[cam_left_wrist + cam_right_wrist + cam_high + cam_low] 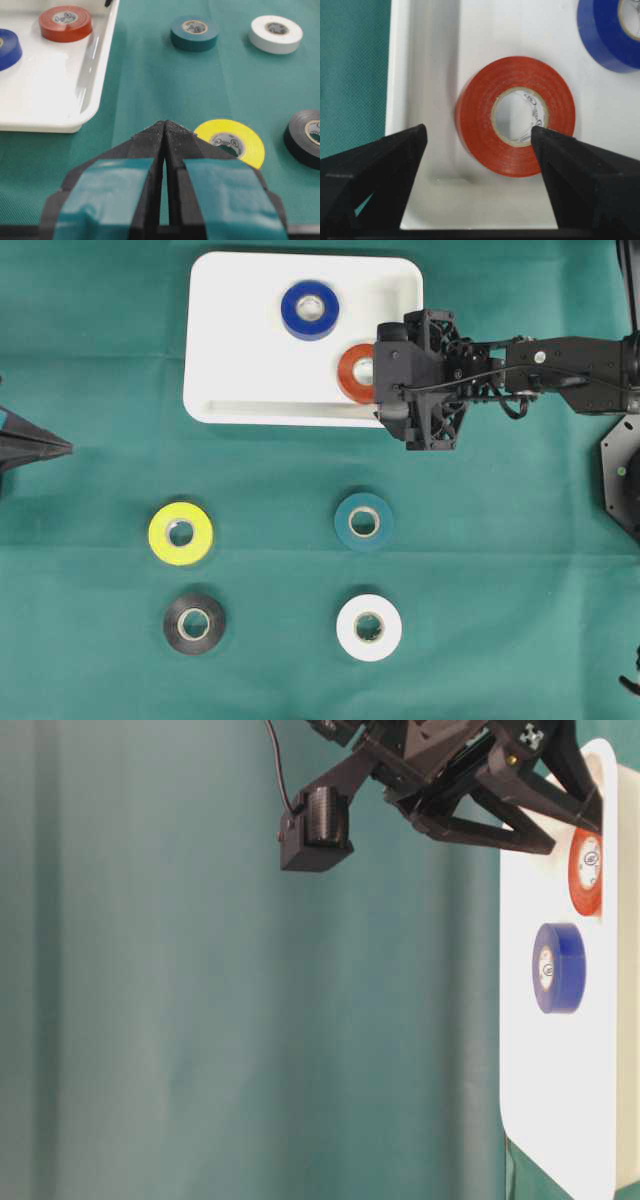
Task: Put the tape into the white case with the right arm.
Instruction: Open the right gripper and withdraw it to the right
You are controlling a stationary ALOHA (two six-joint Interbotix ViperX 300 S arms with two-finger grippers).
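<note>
I see the round orange-red tape roll (516, 116) lying flat inside the shallow white rectangular plastic case (240, 350), near its five o'clock corner, a blue tape roll (310, 309) at its eleven o'clock. My right gripper (477, 137) hangs released above it, fingers spread, holding nothing. My left gripper (164, 131) hangs clenched at nine o'clock above the green cloth (500, 590).

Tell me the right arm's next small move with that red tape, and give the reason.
Probably lift the right hand straight up and clear of the white case. The red tape lies flat inside it beside the blue tape, and the fingers stand apart on either side, seemingly without gripping it. Four rolls wait on the green cloth.
</note>
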